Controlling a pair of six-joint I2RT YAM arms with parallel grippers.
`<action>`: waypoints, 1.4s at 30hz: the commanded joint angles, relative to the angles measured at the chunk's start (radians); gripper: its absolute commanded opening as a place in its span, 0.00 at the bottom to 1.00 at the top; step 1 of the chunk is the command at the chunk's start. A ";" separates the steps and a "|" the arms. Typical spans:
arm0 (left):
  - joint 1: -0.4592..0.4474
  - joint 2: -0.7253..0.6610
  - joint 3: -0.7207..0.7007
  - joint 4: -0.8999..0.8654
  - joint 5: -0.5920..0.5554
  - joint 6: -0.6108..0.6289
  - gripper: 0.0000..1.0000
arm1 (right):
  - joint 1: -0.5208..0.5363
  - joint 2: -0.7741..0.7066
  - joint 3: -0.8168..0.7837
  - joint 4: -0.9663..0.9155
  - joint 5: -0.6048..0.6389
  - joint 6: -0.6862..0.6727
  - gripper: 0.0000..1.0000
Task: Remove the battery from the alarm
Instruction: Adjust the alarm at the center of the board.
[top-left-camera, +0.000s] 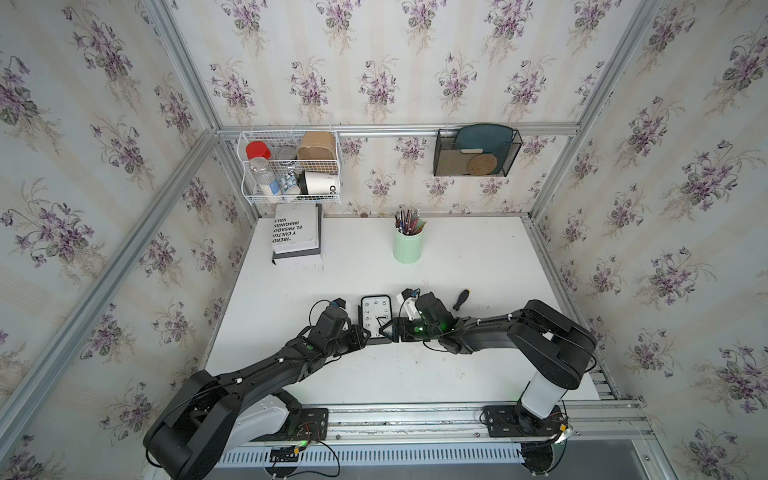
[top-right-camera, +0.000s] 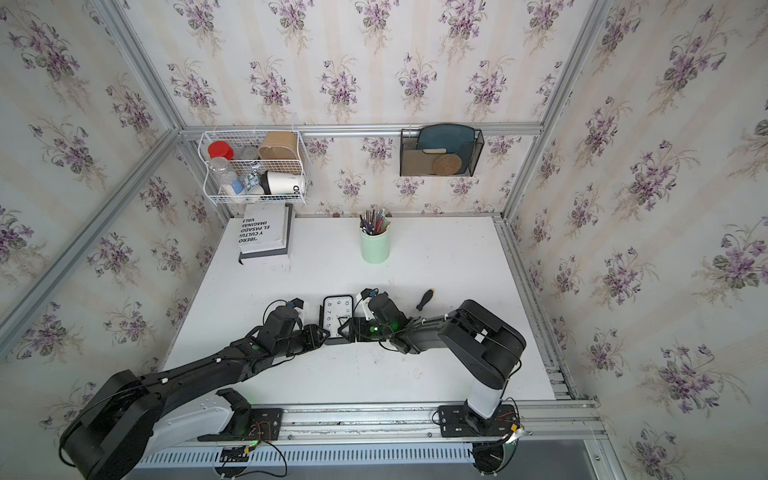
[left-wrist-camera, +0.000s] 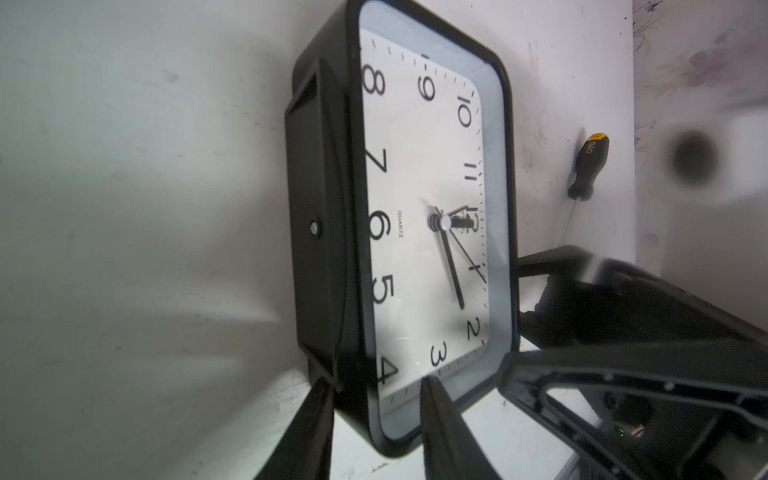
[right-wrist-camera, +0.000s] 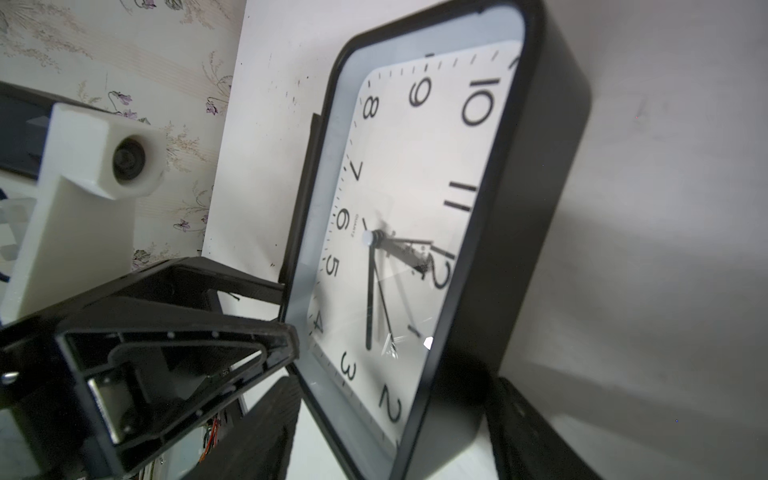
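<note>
The alarm (top-left-camera: 374, 311) (top-right-camera: 337, 309) lies at mid-table, its white face in sight from above, black case around it. My left gripper (top-left-camera: 367, 333) (left-wrist-camera: 376, 381) holds its near corner: one finger (left-wrist-camera: 320, 415) against the black back edge, the other finger (left-wrist-camera: 440, 415) with its tip on the face rim by the 3. My right gripper (top-left-camera: 385, 328) (right-wrist-camera: 395, 390) straddles the opposite near corner by the 2, jaws apart, with a gap between the clock's front and the finger on that side. The battery is hidden.
A black-handled, orange-tipped screwdriver (top-left-camera: 460, 300) (left-wrist-camera: 590, 166) lies just right of the right wrist. Farther back stand a green pen cup (top-left-camera: 408, 245) and stacked books (top-left-camera: 296, 237). A wire basket (top-left-camera: 291, 166) and a black mesh holder (top-left-camera: 476, 151) hang on the back wall.
</note>
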 joint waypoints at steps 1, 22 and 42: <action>-0.008 -0.014 0.017 0.033 0.044 0.008 0.36 | 0.000 -0.021 0.005 0.053 -0.044 0.019 0.75; -0.008 0.005 0.115 -0.159 -0.062 0.100 0.20 | -0.016 -0.078 0.033 -0.137 0.098 -0.071 0.76; 0.158 -0.030 0.181 -0.157 -0.104 0.218 0.48 | 0.255 -0.081 0.279 -0.629 0.707 -0.026 1.00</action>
